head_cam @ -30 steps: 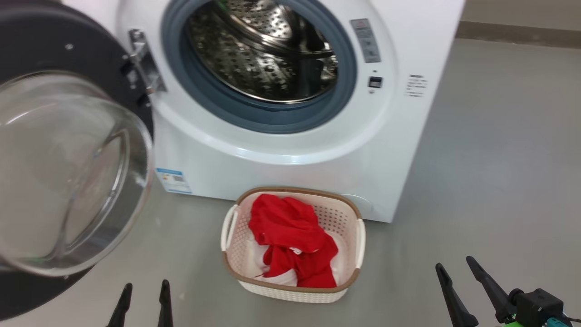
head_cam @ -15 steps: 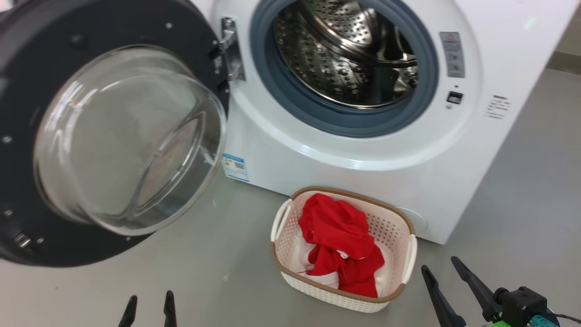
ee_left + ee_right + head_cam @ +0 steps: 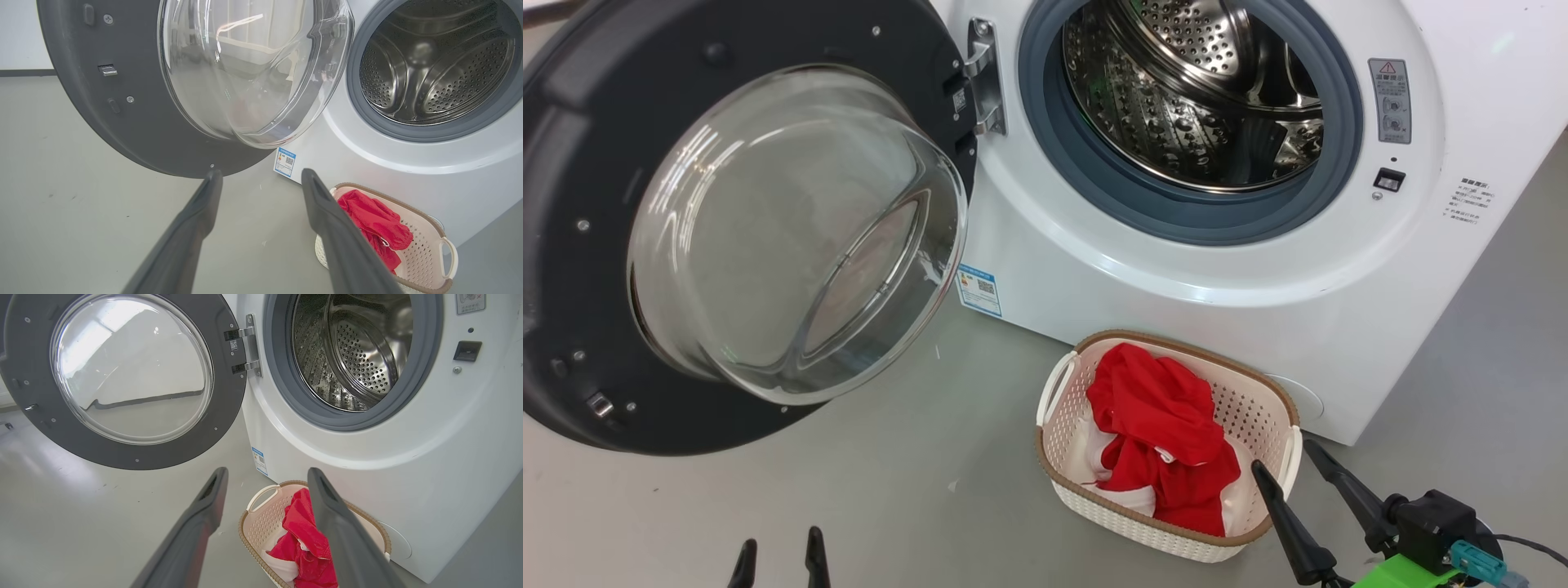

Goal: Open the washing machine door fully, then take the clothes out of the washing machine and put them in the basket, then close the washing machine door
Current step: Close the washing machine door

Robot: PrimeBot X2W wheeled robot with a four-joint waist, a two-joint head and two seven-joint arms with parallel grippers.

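Door: the washing machine door (image 3: 743, 229) stands wide open, left of the washing machine (image 3: 1176, 269).
Drum (image 3: 1201, 90): shiny steel inside the grey ring.
Clothes (image 3: 1160, 425): red and white, heaped in the basket (image 3: 1152, 529).
Basket: on the floor (image 3: 915, 490), just before the machine's front.
Left gripper (image 3: 779, 541): fingers apart, holding nothing.
Right gripper (image 3: 1284, 456): fingers spread wide, empty, tips beside the basket's right handle (contact unclear).

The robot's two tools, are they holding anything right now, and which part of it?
Nothing is held. The left tool and the right tool are both open and empty; the red clothes lie in the basket.
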